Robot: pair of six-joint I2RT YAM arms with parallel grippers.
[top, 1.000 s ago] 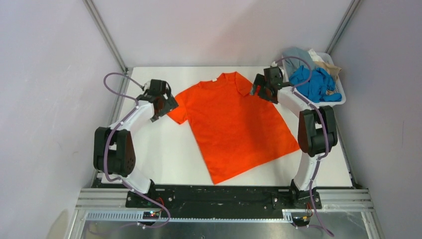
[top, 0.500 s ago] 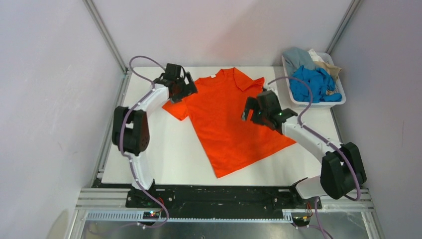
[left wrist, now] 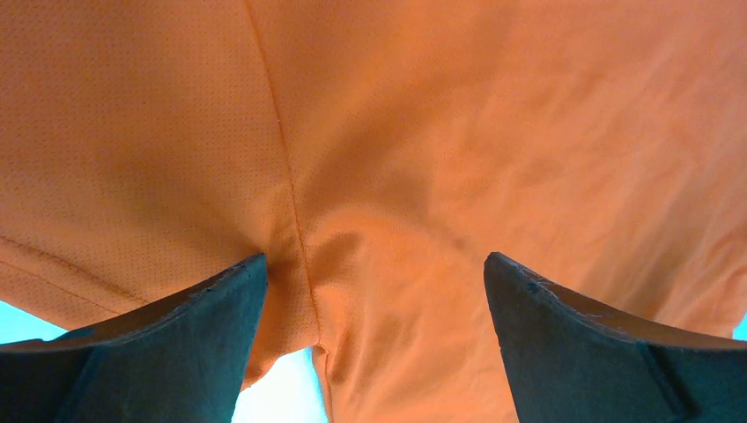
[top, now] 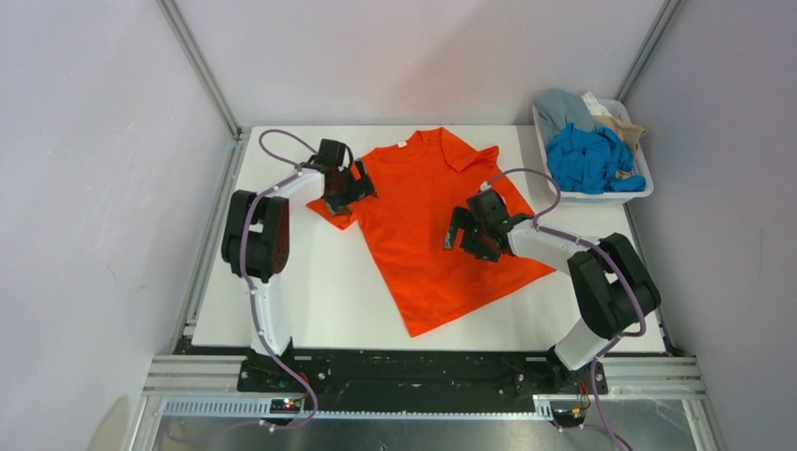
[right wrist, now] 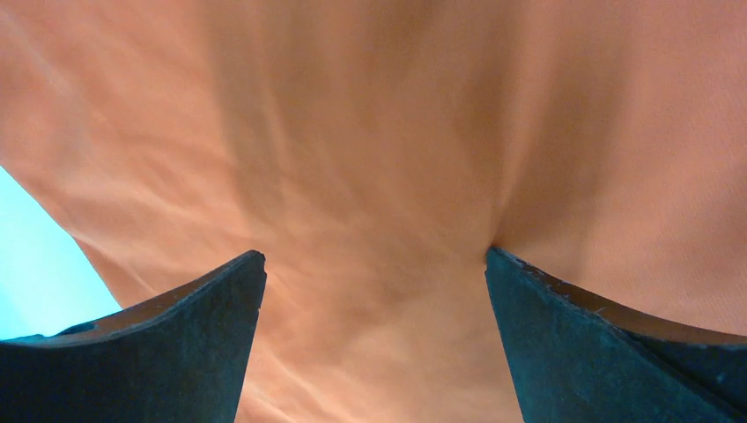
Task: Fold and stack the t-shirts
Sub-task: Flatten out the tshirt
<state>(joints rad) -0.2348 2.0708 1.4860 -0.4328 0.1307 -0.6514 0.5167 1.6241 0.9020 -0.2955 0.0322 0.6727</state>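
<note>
Where the sleeve on the left arm's side joins the body, at about 10 o'clock from the middle of the orange t-shirt, the left gripper sits low over the cloth with its jaws spread wide. In the wrist view its dark fingers stand either side of the sleeve seam and armpit, pinching nothing. The shirt lies flat on the white table, collar toward 12 o'clock and hem swung toward 5 o'clock. At about 3 o'clock from the shirt's middle, the right gripper is over the body cloth. Its jaws are likewise wide apart, with only lightly wrinkled orange fabric between its fingers and nothing gripped. At 2 o'clock on the table, near the shirt's other sleeve, the white basket holds the blue t-shirt, the grey-blue t-shirt and the beige t-shirt in a heap.
</note>
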